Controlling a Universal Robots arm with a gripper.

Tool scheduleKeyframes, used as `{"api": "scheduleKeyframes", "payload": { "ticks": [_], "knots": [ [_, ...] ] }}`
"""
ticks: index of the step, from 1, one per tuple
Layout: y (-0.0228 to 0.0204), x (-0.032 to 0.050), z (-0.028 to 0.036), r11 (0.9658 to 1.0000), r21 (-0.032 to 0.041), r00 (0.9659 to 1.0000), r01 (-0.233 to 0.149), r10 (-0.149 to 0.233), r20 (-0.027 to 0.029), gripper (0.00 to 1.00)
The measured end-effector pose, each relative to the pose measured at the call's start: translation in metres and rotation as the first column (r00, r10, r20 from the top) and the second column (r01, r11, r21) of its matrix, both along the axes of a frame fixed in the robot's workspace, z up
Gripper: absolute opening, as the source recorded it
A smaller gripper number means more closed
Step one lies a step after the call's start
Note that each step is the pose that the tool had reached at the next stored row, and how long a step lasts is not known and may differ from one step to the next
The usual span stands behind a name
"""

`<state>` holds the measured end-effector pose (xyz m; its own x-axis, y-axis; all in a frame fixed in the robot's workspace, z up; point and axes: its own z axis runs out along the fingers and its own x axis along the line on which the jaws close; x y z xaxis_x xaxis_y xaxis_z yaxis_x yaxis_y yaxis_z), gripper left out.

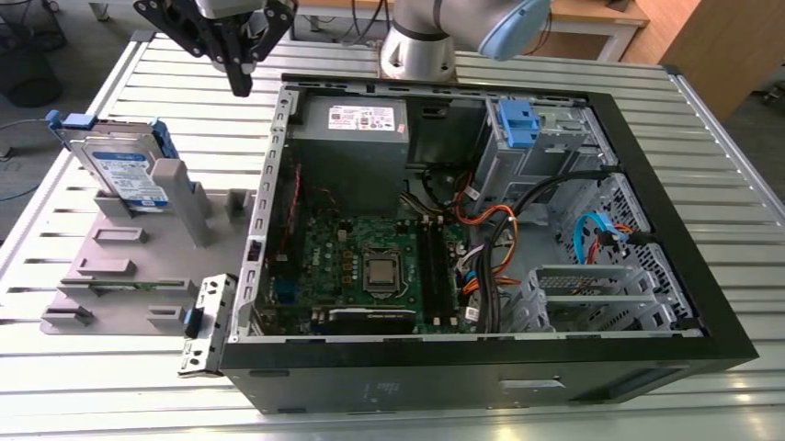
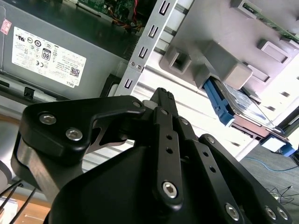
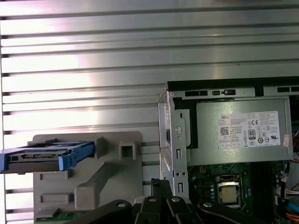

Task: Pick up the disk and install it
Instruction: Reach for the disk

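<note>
The gripper (image 1: 241,84) hangs above the table (image 1: 110,386) near its far edge, over the strip of bare slats between the grey holder (image 1: 123,266) and the far corner of the open computer case (image 1: 368,386). Its 2 fingers point down and look pressed together, with nothing between them. In the second wrist view the gripper (image 2: 162,95) shows the same narrow, empty tip.

The disk (image 1: 123,175) is not in the case. It stands on edge in a slot at the far end of the holder, close to the table's edge on the exterior view's left. It leans slightly, its label face is in plain sight, and the blue carrier frame runs round it.

From the gripper, the disk lies lower, toward the exterior view's left, and a little nearer the table's front edge. The 2 are near each other but apart. In the first wrist view the disk (image 3: 39,156) shows edge-on as 1 thin bar in its blue frame. Its long upper edge runs parallel to the table's slats, and the gripper (image 3: 161,183) sits off to one side of it, beside the case wall.

Judging from this, the reach depends on that thin upper edge. The fingers would have to spread and straddle the disk across its thickness, lined up square to the slats.

The grey power supply (image 1: 356,124) lies inside the case, just on the other side of the gripper from the disk.
</note>
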<state>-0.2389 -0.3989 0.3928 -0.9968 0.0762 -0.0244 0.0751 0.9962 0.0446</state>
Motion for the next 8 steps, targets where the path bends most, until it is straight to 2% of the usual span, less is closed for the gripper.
{"api": "scheduleKeyframes", "payload": {
  "ticks": [8],
  "knots": [
    [0.0000,-0.0033,0.0000,1.0000,0.0000,1.0000,0.000,0.000,0.0000,0.11]
  ]
}}
